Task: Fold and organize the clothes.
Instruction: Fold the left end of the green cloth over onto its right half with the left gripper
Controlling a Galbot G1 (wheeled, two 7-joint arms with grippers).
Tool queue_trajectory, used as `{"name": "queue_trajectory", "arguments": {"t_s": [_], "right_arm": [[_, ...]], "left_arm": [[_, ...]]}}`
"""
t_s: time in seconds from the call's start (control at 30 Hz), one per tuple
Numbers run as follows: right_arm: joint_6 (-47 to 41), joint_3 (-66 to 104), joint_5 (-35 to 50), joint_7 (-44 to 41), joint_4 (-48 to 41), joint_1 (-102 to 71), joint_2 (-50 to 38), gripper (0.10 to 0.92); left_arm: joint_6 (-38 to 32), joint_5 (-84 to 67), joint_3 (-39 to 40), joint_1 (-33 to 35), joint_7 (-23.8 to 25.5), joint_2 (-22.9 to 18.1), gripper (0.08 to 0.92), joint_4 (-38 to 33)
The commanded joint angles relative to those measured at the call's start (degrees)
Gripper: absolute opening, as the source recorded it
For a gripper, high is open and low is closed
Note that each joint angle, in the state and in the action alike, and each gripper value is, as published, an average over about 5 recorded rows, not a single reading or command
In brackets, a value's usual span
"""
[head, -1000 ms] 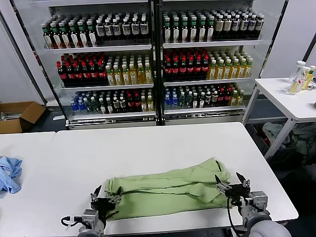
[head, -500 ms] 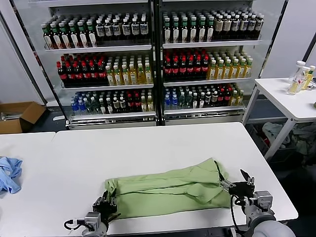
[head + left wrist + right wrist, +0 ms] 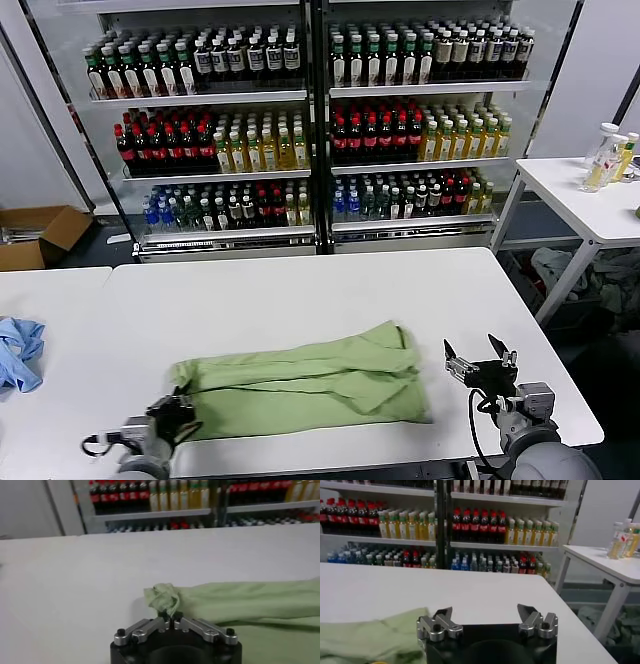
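Your left gripper (image 3: pixel 171 625) is clamped on the corner of the green shirt (image 3: pixel 300 385) lying just ahead of it, probably to drag it flat, while your right gripper (image 3: pixel 480 366) waits apart beside its other end.

The right gripper (image 3: pixel 487 616) sits low over the white desk (image 3: pixel 470 587) with its two fingers (image 3: pixel 442 616) spread wide apart and nothing between them. Just beside one finger lies an edge of the light green shirt (image 3: pixel 370 640), rumpled on the desk and apart from the metal. Beyond the desk stand shelves (image 3: pixel 485 545) packed with rows of bottles (image 3: pixel 480 527) in red, yellow and dark colours, and off to the side a second white table (image 3: pixel 600 562) carries a few more bottles (image 3: pixel 625 537).
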Motion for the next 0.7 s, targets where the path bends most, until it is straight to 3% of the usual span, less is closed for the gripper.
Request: {"name": "queue_trajectory", "arguments": {"t_s": [0.03, 0.17, 0.3, 0.47, 0.7], "right_arm": [[0.7, -0.3, 0.0, -0.5, -0.4, 0.8, -0.3, 0.823], [0.5, -0.7, 0.0, -0.7, -0.2, 1.0, -0.4, 0.823], [0.6, -0.9, 0.0, -0.9, 0.1, 0.9, -0.4, 0.823], [0.5, -1.1, -0.1, -1.2, 0.0, 0.9, -0.6, 0.823], [0.6, -1.2, -0.2, -1.3, 0.0, 1.2, -0.8, 0.823]], "left_arm": [[-0.3, -21.5, -21.7, 1.5, 1.9, 8.6, 0.095, -1.0], [-0.2, -37.1, -24.1, 0.6, 2.0, 8.6, 0.095, -5.6], [-1.0, -49.8, -22.4, 0.0, 2.4, 5.4, 0.095, -10.7], [-3.2, -60.3, -15.3, 0.1, 2.3, -1.1, 0.095, -14.9], [-5.3, -61.5, -4.1, -0.7, 2.7, -6.3, 0.095, -15.8]]}}
